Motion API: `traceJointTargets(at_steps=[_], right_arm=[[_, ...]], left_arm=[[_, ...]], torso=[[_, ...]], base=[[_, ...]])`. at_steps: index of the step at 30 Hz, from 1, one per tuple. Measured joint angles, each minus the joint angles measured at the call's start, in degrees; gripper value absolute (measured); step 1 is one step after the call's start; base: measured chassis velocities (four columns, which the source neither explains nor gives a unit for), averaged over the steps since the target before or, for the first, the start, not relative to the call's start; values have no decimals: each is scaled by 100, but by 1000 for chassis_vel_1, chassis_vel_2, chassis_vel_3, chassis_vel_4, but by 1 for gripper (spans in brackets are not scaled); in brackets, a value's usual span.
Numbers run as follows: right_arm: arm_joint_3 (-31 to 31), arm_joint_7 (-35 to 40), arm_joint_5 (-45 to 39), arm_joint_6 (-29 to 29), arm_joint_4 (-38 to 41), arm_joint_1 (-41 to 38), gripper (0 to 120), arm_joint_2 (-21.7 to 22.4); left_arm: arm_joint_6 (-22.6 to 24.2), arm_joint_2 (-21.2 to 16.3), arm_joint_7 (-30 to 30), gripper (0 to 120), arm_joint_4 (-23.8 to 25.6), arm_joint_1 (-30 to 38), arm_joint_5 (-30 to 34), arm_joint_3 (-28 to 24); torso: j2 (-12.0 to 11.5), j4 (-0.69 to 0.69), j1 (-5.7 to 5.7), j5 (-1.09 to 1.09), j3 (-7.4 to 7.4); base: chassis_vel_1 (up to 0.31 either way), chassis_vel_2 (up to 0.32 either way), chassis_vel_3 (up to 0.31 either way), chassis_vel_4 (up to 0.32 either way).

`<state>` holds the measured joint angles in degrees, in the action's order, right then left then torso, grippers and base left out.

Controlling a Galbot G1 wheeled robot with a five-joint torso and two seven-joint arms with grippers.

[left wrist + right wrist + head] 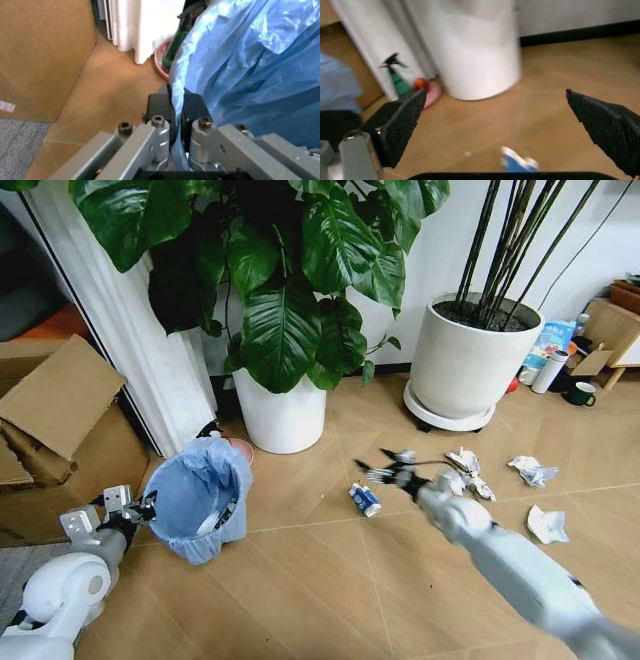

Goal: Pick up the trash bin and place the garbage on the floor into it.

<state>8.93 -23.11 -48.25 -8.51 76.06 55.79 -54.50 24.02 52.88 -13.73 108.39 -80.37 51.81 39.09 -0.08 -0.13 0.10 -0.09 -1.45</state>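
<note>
Bin [203,498] with its blue bag stands on the wooden floor [320,580] beside the cardboard box [60,430], and the left gripper [174,112] is pinched tight on its rim. Right gripper [385,465] hangs with fingers [400,127] spread wide above the small blue-white bottle [364,499]; paper wads [530,470] lie farther right, near the white pot [470,360]

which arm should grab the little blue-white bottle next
Right, probably. The right gripper hangs open beside the bottle on the floor, while the left gripper is shut on the bin rim, away from it.
</note>
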Motion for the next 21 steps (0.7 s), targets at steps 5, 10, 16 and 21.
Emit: traceJointTargets(at_steps=[5, 10, 16, 21], right_arm=[[1399, -117, 242, 22, 405, 1179, 100, -153], [2318, -322, 396, 26, 524, 1890, 100, -438], [2801, -587, 530, 26, 526, 2221, 100, -698], [2860, -646, 595, 20, 495, 2252, 100, -727]], left_arm=[[-27, 67, 28, 0, 15, -36, -1, 37], [-37, 107, 55, 0, -14, -6, 2, 11], [-52, 141, 84, 0, -63, -13, 1, -33], [-53, 181, 86, 0, -53, -21, -7, -51]], torso=[[0, 1, -1, -4, 1], [0, -2, 0, -14, 1], [0, 2, 0, -11, 0], [0, 1, 0, -11, 0]], base=[[0, 0, 0, 0], [0, 0, 0, 0], [0, 0, 0, 0], [-11, -2, 10, -1]])
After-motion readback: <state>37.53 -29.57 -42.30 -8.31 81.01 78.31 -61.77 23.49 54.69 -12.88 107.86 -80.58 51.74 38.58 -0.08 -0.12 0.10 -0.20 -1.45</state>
